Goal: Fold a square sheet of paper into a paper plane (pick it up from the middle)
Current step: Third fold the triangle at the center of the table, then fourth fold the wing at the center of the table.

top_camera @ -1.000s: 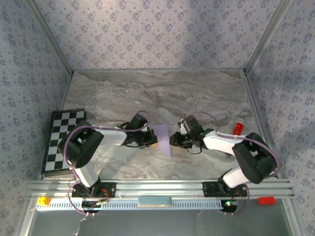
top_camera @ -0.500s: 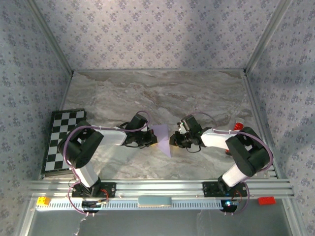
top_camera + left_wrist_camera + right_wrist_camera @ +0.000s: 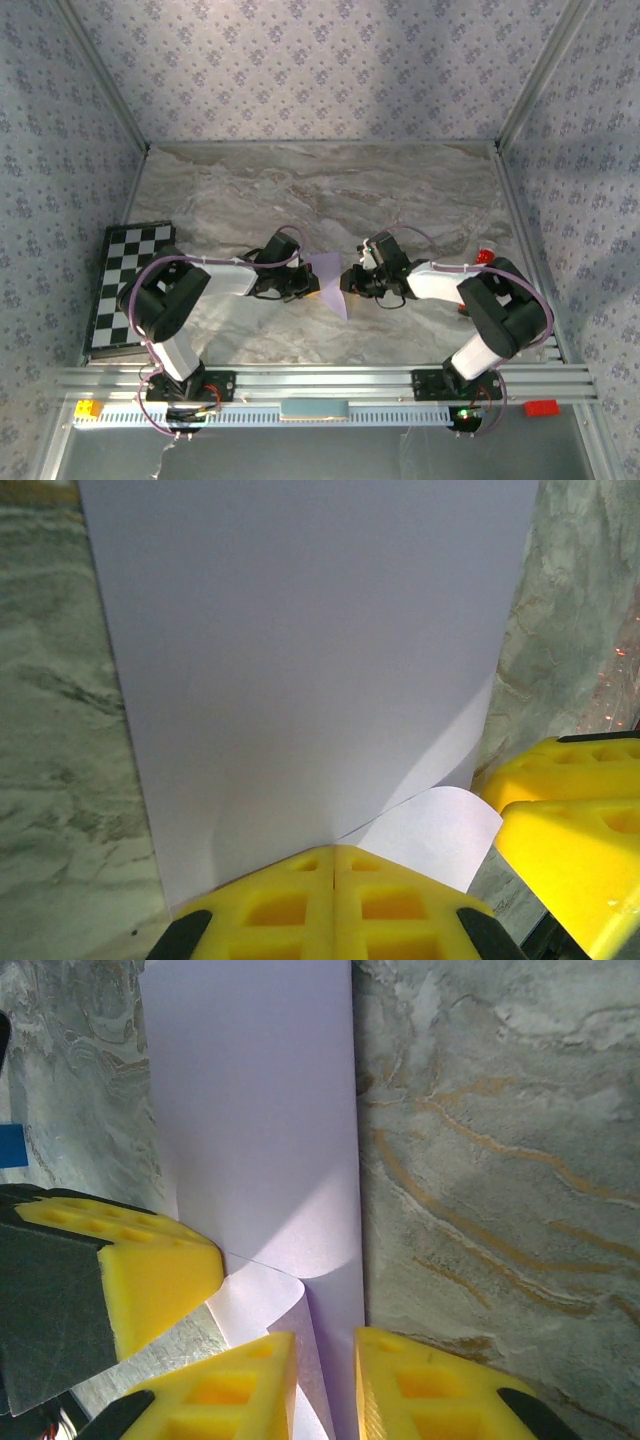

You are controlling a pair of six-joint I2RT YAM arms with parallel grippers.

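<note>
two arms rise from the near rail, where i see a yellow block [image 3: 88, 408] at the left end and a red block [image 3: 540, 407] at the right. just past the rail a chequered board [image 3: 125, 285] lies at the table's left edge. both arms reach inward and meet near the middle of the table [image 3: 330, 190], closer to the near side. the left gripper [image 3: 308, 288] is clenched on the sheet [image 3: 330, 280]; on its wrist view the yellow fingers [image 3: 290, 905] press together with the lilac paper coming up from between them. a small flap [image 3: 430, 830] of the sheet curls off just beside those fingers, toward the right gripper [image 3: 348, 282]. on the right wrist view its jaws stand a little apart, the sheet's near edge sits in the narrow gap, and i would call it released rather than pinched. from above, the sheet lies between the two grippers as a slim lilac shape, its lower corner pointing toward the rail. a small red thing [image 3: 485, 257] sits by the table's right edge, beyond the right arm's elbow. farther on there is bare marbled table, then flowered walls.
</note>
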